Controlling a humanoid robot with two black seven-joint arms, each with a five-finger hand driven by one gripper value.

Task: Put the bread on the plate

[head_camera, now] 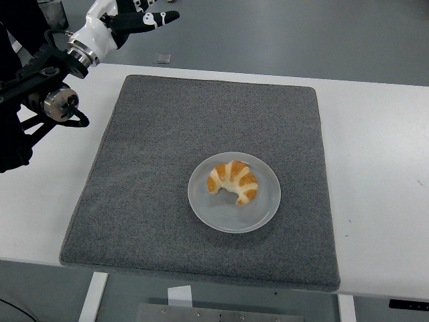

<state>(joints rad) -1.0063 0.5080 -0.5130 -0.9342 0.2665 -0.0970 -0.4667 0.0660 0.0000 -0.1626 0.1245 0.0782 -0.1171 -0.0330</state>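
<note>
Basically done: bread (232, 181) is lying on the plate (263, 215), slightly toward its 10 o'clock side, touching only the plate. Plate is sitting on the mat (167, 134) a bit toward 5 o'clock of mat center. Left hand (131, 15) is hanging at the 11 o'clock corner, beyond the table (382, 174), fingers spread and holding nothing, well apart from the bread. Nothing looks left except parking the arm. Right hand isn't showing.

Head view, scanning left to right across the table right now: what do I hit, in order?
Left hand raised at the top-left corner, fingers spread and empty → bare stretch of grey mat → croissant lying on the plate → bare white table at the right.
</note>
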